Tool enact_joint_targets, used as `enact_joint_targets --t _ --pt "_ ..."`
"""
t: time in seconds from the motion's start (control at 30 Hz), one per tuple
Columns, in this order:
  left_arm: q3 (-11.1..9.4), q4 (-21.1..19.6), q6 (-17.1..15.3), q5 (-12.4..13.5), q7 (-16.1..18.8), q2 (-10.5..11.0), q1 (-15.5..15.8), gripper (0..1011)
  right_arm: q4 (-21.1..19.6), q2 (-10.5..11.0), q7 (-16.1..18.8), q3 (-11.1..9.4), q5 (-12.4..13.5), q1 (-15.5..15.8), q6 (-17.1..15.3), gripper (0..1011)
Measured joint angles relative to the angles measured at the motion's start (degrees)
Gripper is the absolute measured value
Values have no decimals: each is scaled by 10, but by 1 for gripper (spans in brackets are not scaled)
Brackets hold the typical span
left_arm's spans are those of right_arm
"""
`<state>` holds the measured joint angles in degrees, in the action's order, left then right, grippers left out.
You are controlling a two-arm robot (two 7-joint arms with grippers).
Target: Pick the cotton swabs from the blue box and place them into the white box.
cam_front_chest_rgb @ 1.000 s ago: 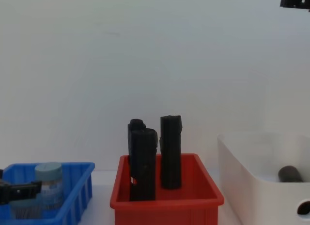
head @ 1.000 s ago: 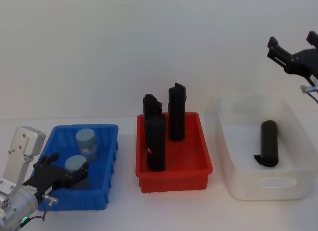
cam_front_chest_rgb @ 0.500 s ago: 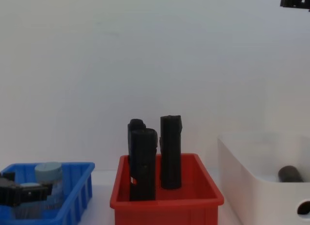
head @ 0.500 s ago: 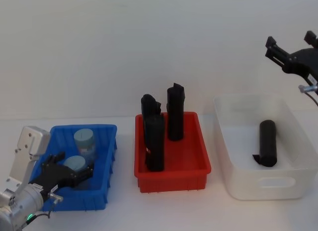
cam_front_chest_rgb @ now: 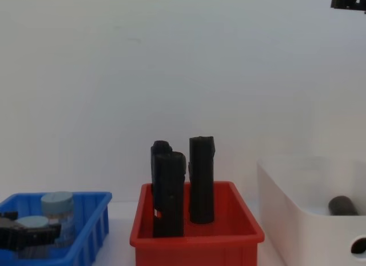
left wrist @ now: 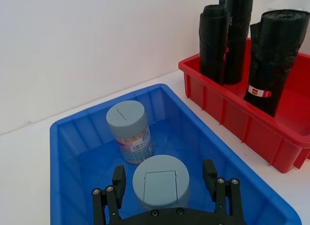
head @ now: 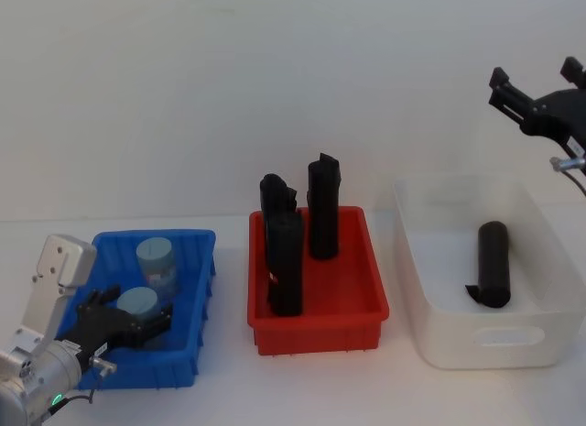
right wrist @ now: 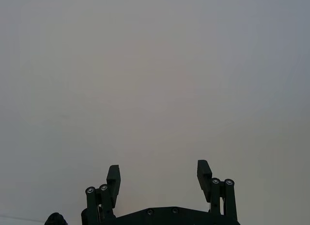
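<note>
Left gripper [left wrist: 163,174] sits low at the near-left of the white table [head: 229,400], reaching into the small bright-blue open-topped plastic bin, i.e. the blue box [head: 156,371]. Its fingers are spread & straddle the nearer tub [left wrist: 161,182] of cotton swabs, a round clear tub w/ a flat grey-blue lid. A gap shows on each side, so it's not gripped yet. The 2nd tub [left wrist: 128,128], same kind, stands upright just behind it w/ its printed label band showing, near the 1st but apart. Both tubs sit on the blue box floor.

Centre: red plastic bin [head: 320,336] w/ 3 tall black rolls [head: 286,261] standing upright, 1 w/ a red-&-white label.

Right side: larger plain white plastic tub, the white box [head: 494,345], w/ 1 black roll [head: 494,263] lying flat inside.

Right gripper [head: 536,76] hangs high, above & beyond the white box's far right corner, fingers apart, empty.
</note>
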<state>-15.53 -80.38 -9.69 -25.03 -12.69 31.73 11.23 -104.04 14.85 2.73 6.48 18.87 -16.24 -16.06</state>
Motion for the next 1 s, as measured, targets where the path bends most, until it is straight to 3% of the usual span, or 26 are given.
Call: enact_joint_targets --t 0.9,1.0 --pt "2 32 -9 1 1 -8 8 1004 0 0 0 0 0 0 0 1002" --pt "2 33 -10 1 3 -8 8 959 0 0 0 0 0 0 0 1002"
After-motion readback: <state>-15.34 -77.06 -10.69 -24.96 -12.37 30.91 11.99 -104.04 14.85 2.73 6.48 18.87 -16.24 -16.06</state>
